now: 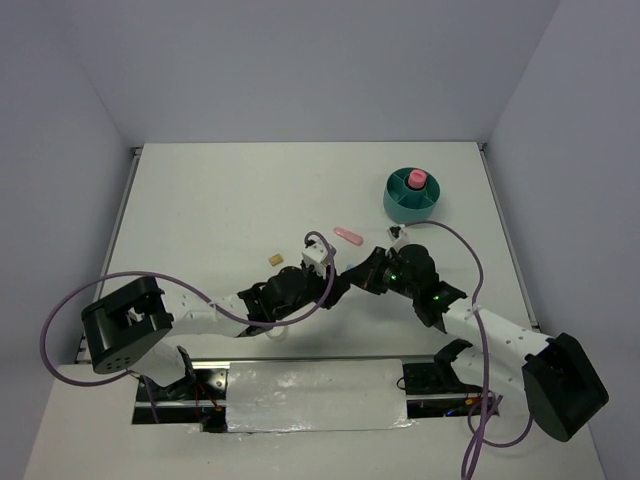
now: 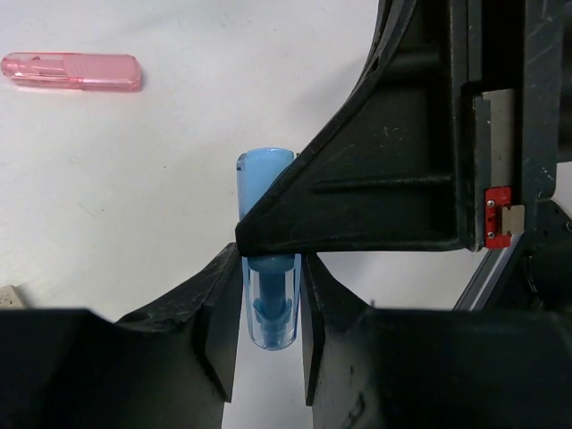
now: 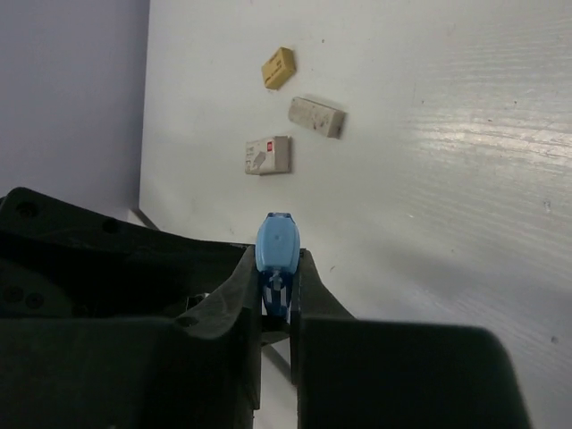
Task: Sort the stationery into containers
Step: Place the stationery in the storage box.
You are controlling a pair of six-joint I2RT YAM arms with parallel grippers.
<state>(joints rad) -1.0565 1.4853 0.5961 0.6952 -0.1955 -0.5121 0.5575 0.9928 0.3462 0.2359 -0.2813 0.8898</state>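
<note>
A short blue stick is held above the table between both grippers. My left gripper is shut on its lower end. My right gripper is shut on the same blue stick, and one of its fingers crosses the left wrist view. In the top view the two grippers meet near the table's middle, left gripper and right gripper, and a bit of the stick shows there. The teal organizer stands at the back right with a pink tube in its centre cup.
A pink stick lies on the table just beyond the grippers, also in the left wrist view. A tan block and two white blocks lie together to the left; the tan block shows from above.
</note>
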